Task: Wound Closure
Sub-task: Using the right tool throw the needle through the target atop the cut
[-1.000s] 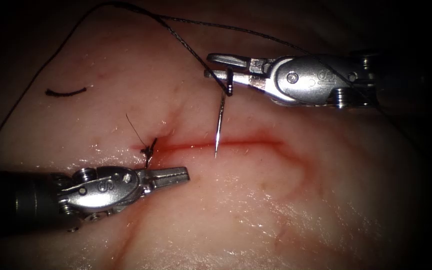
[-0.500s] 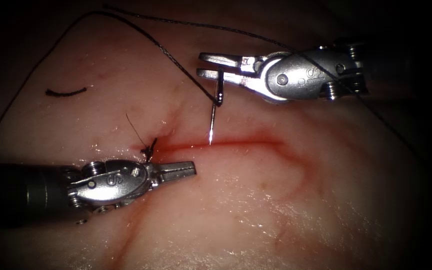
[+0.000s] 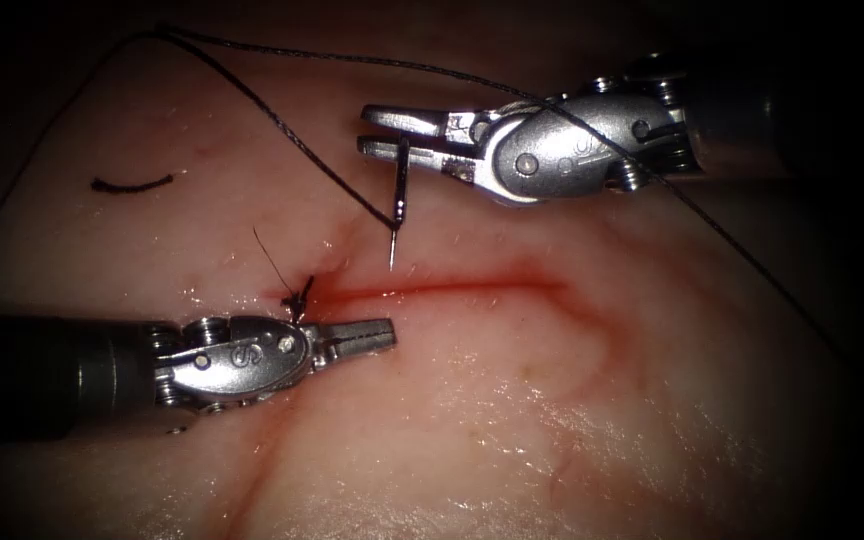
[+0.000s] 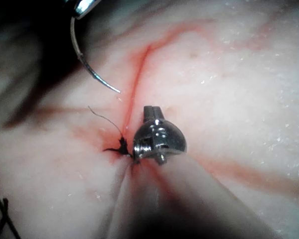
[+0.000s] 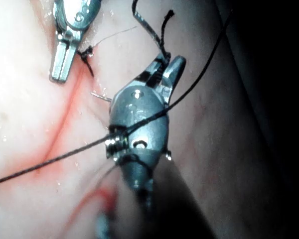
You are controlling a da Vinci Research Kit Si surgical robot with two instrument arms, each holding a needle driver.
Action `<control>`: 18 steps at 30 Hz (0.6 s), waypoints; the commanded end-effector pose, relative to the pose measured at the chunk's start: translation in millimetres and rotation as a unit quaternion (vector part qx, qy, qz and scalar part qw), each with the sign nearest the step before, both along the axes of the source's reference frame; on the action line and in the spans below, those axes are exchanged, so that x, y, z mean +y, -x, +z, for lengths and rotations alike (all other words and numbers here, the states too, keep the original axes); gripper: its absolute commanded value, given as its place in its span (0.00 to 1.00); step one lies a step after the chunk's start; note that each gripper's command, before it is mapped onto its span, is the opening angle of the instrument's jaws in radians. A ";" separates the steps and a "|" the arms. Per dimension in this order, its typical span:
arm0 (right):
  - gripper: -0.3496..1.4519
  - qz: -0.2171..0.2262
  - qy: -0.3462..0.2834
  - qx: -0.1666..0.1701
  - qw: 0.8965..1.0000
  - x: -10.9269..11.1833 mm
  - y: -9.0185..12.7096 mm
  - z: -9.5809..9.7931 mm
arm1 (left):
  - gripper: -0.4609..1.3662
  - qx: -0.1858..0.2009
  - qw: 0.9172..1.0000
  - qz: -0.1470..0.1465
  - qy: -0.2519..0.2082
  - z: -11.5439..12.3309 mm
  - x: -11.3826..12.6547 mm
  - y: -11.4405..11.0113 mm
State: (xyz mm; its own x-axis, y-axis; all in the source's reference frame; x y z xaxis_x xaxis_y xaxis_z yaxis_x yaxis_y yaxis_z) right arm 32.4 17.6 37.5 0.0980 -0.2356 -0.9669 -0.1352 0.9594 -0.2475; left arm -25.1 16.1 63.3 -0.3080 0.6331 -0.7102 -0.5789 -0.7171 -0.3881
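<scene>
Endoscope view: my right tool (image 3: 384, 133) grips the needle (image 3: 399, 196) near its thread end, jaws closed across it, tip hanging point-down just above the cut (image 3: 452, 288) and free of the tissue (image 3: 512, 420). From the needle's tail the thread (image 3: 252, 95) runs up and left, loops back across my right tool and trails off right. My left tool (image 3: 372, 335) lies just below the cut's left end, jaws together on nothing, beside the knot (image 3: 299, 297) with its short tails. I see open tissue between needle tip and left tool. A cut end (image 3: 132, 184) lies well apart at upper left. Left wrist view shows the needle's (image 4: 87, 62) curve clear of the cut (image 4: 134, 74).
</scene>
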 end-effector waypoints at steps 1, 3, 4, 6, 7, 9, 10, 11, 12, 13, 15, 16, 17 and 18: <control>0.00 0.004 0.005 0.000 1.000 -0.1 0.0 0.3 | 0.06 0.002 1.000 0.001 -0.001 0.1 0.0 0.1; 0.00 0.004 0.009 -0.001 1.000 -0.2 -0.1 0.6 | 0.06 0.005 1.000 0.001 -0.001 0.2 -0.2 0.2; 0.00 0.004 0.016 -0.002 1.000 -0.3 -0.3 0.8 | 0.06 0.006 1.000 0.002 -0.002 0.3 -0.2 0.3; 0.00 0.005 0.020 -0.003 1.000 -0.5 -0.5 1.1 | 0.06 0.010 1.000 0.006 -0.004 0.5 -0.5 0.4; 0.00 0.004 0.027 -0.005 1.000 -0.6 -0.6 1.2 | 0.06 0.012 1.000 0.008 -0.006 0.6 -0.6 0.4; 0.00 0.004 0.030 -0.005 1.000 -0.7 -0.6 1.2 | 0.06 0.016 1.000 0.010 -0.006 0.7 -1.0 0.5; 0.00 0.004 0.030 -0.005 1.000 -0.7 -0.7 1.2 | 0.06 0.017 1.000 0.011 -0.007 0.8 -1.2 0.4; 0.00 0.004 0.033 -0.005 0.999 -0.7 -0.7 1.1 | 0.06 0.019 1.000 0.013 -0.007 0.9 -1.4 0.4; 0.00 0.004 0.036 -0.006 0.999 -0.7 -0.7 1.1 | 0.06 0.022 1.000 0.016 -0.005 1.0 -1.6 0.4; 0.00 0.004 0.036 -0.006 0.999 -0.7 -0.7 1.1 | 0.06 0.025 0.999 0.019 -0.007 1.1 -1.8 0.3; 0.00 0.004 0.045 -0.008 0.999 -0.7 -0.8 1.2 | 0.06 0.031 0.999 0.024 -0.013 1.5 -2.4 0.3; 0.00 0.003 0.048 -0.008 0.999 -0.7 -0.8 1.2 | 0.06 0.034 0.999 0.027 -0.015 1.7 -2.6 0.2; 0.00 0.003 0.051 -0.009 0.999 -0.8 -0.8 1.2 | 0.06 0.036 0.999 0.029 -0.018 2.0 -2.9 0.2; 0.00 0.003 0.054 -0.009 0.998 -0.9 -0.8 1.2 | 0.06 0.038 0.999 0.031 -0.019 2.3 -3.0 0.2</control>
State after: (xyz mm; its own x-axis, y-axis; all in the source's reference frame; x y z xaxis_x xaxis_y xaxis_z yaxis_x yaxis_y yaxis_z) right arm 33.2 16.7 38.9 0.1182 -0.3436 -0.9317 -0.1257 0.9255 -0.3573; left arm -25.2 12.9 65.7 -0.4001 0.6373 -0.6585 -0.5700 -0.7357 -0.3657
